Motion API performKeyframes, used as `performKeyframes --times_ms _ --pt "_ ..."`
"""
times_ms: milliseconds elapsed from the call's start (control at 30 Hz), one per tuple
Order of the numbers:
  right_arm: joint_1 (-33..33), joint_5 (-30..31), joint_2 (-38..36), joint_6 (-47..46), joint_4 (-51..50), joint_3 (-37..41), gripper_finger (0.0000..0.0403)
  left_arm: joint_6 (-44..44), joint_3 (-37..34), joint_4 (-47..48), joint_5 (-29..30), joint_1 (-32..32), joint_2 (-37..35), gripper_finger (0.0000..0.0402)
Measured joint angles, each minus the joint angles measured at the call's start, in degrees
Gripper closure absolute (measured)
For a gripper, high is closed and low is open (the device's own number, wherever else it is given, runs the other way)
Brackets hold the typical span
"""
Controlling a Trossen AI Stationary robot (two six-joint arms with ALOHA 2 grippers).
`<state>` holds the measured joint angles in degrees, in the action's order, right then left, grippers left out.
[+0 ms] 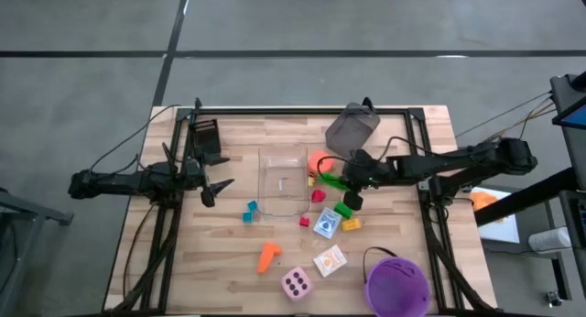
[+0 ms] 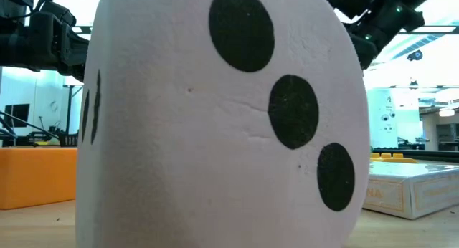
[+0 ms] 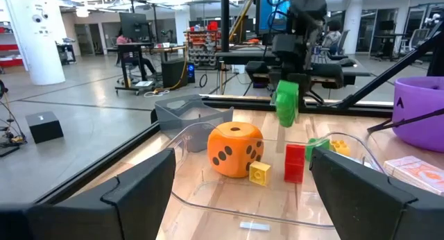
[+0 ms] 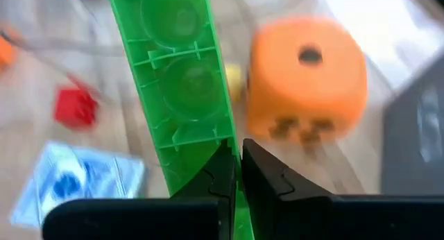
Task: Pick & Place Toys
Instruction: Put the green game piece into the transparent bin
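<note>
My right gripper (image 1: 342,180) is shut on a long green brick (image 4: 182,80) and holds it above the table beside the orange dotted die (image 1: 320,161), just right of the clear tray (image 1: 282,205). The held green brick also shows in the left wrist view (image 3: 286,101). My left gripper (image 1: 216,180) is open and empty, left of the tray. A pink dotted die (image 1: 296,282), an orange peg (image 1: 267,255), two picture cards (image 1: 327,224), teal bricks (image 1: 249,212) and red bricks (image 1: 318,196) lie on the table. My right gripper pinches the green brick at its near end (image 4: 223,144). One finger (image 4: 220,176) lies against the hollow underside and the other (image 4: 267,179) outside the side wall. The brick reaches out along the fingers. In the left wrist view it hangs below the gripper, clear of the table.
A grey bin (image 1: 352,129) stands at the far side behind the orange die. A purple bucket (image 1: 396,285) stands at the near right corner. A green brick (image 1: 343,208) and a yellow brick (image 1: 352,224) lie under the right arm. The pink die (image 2: 215,119) fills the low view.
</note>
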<state>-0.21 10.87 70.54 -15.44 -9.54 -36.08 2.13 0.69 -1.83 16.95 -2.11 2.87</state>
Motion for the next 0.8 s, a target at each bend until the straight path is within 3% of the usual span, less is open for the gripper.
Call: performKeyframes --times_ms 267,467,800 --pt "-0.3 1.2 -5.6 4.4 22.5 11.1 0.0385 0.5 0.0 0.0 0.0 0.0 0.0 0.0067" --pt "-2.0 7.4 -9.8 6.6 23.7 13.1 0.0385 0.7 0.0 0.0 0.0 0.0 0.0 0.0067" --pt "-8.0 9.7 -11.2 10.7 25.1 13.1 0.0385 1.0 0.0 0.0 0.0 0.0 0.0 0.0067"
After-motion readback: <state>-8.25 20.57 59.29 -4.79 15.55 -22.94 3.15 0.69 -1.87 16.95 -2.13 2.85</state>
